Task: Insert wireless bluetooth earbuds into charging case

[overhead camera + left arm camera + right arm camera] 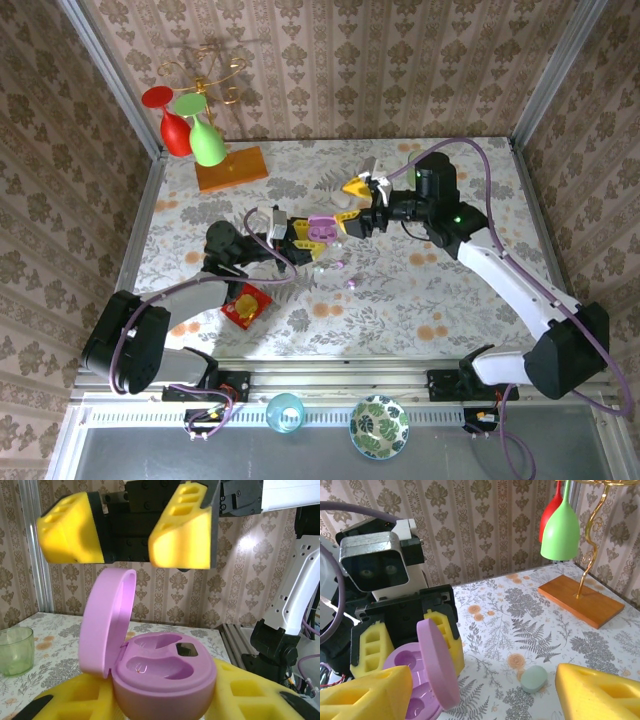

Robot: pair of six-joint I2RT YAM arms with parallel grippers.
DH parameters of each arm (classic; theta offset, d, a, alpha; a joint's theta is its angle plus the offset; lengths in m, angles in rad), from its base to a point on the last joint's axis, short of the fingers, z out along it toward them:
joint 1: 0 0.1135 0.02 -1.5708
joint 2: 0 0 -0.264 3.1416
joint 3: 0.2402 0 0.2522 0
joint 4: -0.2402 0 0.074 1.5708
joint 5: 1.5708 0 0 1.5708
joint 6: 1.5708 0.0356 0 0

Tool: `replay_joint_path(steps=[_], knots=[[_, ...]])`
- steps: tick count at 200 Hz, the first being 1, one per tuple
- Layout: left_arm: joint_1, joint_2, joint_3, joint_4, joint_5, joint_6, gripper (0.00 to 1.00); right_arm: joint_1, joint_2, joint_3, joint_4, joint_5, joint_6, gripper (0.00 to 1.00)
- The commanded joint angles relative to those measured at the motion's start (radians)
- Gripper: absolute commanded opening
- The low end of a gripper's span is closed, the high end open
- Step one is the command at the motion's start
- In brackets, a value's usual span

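The pink-purple charging case [165, 675] stands open with its lid [102, 622] raised at the back. Both of its wells are bare. My left gripper [162, 702] is shut on the case, with a yellow finger [250, 692] on either side of its base. In the top view this gripper [303, 238] holds the case [321, 231] at mid-table. My right gripper [350, 202] hovers open just above the case, and its fingers [182, 530] hold nothing. In the right wrist view the right gripper [485, 700] straddles the case lid [437, 665]. Two tiny earbuds [335, 267] [352, 284] lie on the cloth in front of the case.
A pale green oval case [534, 678] lies on the cloth beyond the lid. A stand with red and green glasses [195, 130] on a wooden base [580, 600] is at the back left. A red box [245, 305] sits near the left arm. A green cup [15, 650] stands on the table.
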Motion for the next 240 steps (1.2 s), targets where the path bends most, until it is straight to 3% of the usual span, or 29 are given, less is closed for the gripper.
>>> replay_joint_path(steps=[1,18,37,56,80,93,113,158,196,240], knots=[[0.006,0.0,0.005,0.047,-0.014,-0.003,0.21,0.005,-0.036,-0.025,0.02,-0.027,-0.001,0.76],[0.01,0.0,0.001,0.044,-0.034,0.009,0.21,0.006,-0.046,-0.034,0.016,-0.01,0.02,0.8],[0.021,0.005,-0.002,0.036,-0.045,0.025,0.21,0.003,-0.056,-0.042,0.02,0.083,0.165,0.82],[0.034,0.013,-0.004,0.039,-0.059,0.042,0.21,-0.026,-0.051,-0.059,0.029,0.169,0.291,0.98],[0.046,0.017,-0.008,0.05,-0.067,0.05,0.21,-0.124,-0.049,-0.216,0.291,0.207,0.616,1.0],[0.045,0.011,-0.013,0.053,-0.074,0.054,0.21,-0.159,-0.046,-0.287,0.359,0.207,0.711,1.0],[0.073,-0.003,-0.024,0.04,-0.082,0.073,0.21,-0.168,-0.063,-0.338,0.261,0.256,0.704,1.0],[0.078,-0.053,-0.055,-0.005,-0.11,0.109,0.21,-0.165,-0.05,-0.413,0.021,0.253,0.68,0.84],[0.08,-0.065,-0.038,-0.043,-0.117,0.134,0.21,-0.104,-0.015,-0.456,-0.013,0.262,0.659,0.8],[0.086,-0.026,0.007,-0.031,-0.068,0.119,0.21,-0.008,0.11,-0.446,0.012,0.296,0.63,0.65]])
